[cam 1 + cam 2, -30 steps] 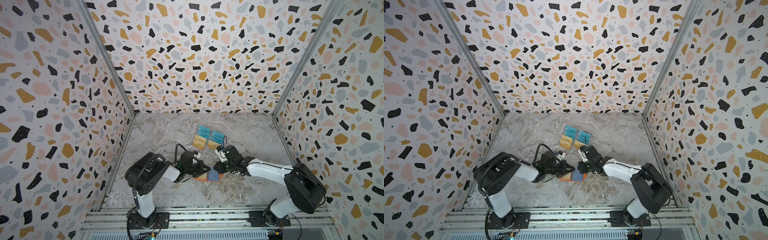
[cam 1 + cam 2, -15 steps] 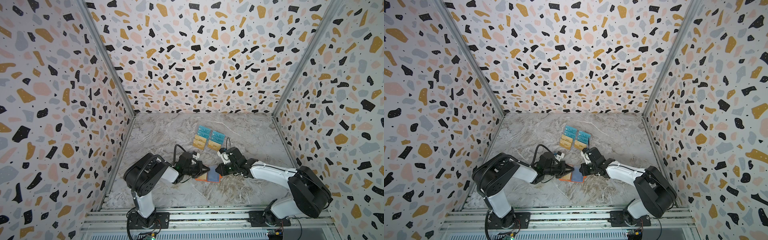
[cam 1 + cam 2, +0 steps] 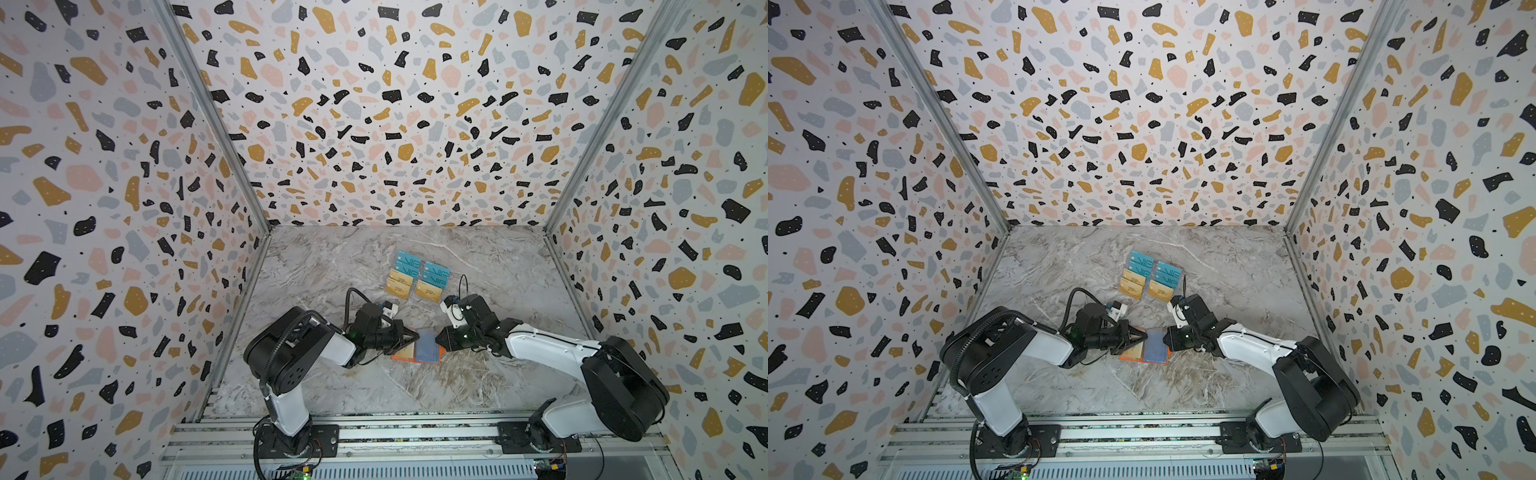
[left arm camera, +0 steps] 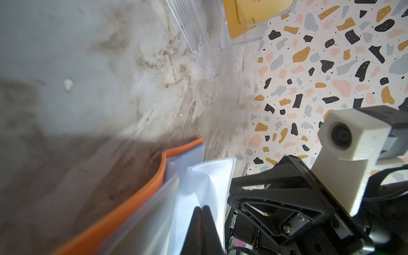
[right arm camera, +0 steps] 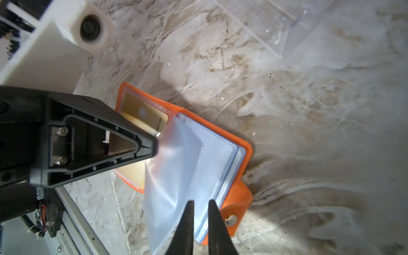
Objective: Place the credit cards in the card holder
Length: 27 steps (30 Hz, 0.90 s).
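— What lies around the holder (image 5: 239,194)?

— Bare marble desk (image 3: 332,266) on every side, and speckled walls (image 3: 124,208) on three. The clear rack (image 5: 276,26) stands near it, toward the back wall, and they do not touch. In the rack, teal cards (image 3: 435,273) fill the rear tiers and gold cards (image 3: 429,291) the front ones.

— And the holder itself?

— It lies open and flat toward the front of the desk, between the left tool (image 4: 202,209) and the right tool (image 5: 201,203). Its tab with the snap (image 5: 231,219) sticks out on the right arm's side. One gold card (image 5: 141,112) sits in the pocket of the page on the left arm's side.

— Anything in the way of that pocket?

— Yes. One clear sleeve (image 5: 174,172) is lifted and curls over the middle. The left tool's black body also overhangs the page and hides part of the card. The other sleeves (image 5: 220,163) lie flat on the opposite page.

— How is the left tool set?

— Its fingers are pressed together, pinching the lifted sleeve's corner at their tips. Creases in the plastic run to that point.

— And the right tool?

— Its fingers stand a narrow slit apart, low over the sleeves' edge beside the snap. Plastic shows through the slit. I cannot tell whether the fingers touch it, and nothing looks held.
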### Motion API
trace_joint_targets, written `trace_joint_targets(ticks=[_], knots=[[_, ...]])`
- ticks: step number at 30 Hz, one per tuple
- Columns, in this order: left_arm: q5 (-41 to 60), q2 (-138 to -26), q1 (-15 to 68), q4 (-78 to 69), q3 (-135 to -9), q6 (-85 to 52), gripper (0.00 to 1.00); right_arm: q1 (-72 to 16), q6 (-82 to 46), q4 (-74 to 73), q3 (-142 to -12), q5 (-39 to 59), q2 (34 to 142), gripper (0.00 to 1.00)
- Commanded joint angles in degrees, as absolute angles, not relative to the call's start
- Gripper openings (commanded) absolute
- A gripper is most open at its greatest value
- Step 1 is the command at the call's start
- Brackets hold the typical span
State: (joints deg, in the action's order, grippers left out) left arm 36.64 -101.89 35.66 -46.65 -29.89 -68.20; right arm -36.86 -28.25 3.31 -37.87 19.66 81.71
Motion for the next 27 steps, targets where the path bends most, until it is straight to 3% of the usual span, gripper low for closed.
trace_joint_targets(ticks=[1, 17, 20, 23, 27], knots=[[37.66, -100.12, 35.24, -49.72, -29.09, -67.99, 0.00, -36.83, -28.31, 3.16, -37.79, 20.52, 82.46, 0.16], [38.41, -99.72, 35.24, -49.16, -28.83, -68.38, 0.00, -37.26, -30.53, -4.78, -39.66, 29.34, 87.71, 0.16], [38.24, -98.43, 35.24, -47.73, -28.95, -68.18, 0.11, -37.50, -31.35, -6.47, -39.64, 30.78, 87.83, 0.16], [37.58, -96.51, 35.24, -45.10, -29.59, -67.92, 0.29, -37.92, -31.21, -6.84, -40.29, 31.20, 88.10, 0.16], [34.55, -93.28, 34.91, -29.95, -32.77, -60.92, 0.40, -38.64, -31.11, -7.03, -41.46, 31.46, 89.33, 0.16]])
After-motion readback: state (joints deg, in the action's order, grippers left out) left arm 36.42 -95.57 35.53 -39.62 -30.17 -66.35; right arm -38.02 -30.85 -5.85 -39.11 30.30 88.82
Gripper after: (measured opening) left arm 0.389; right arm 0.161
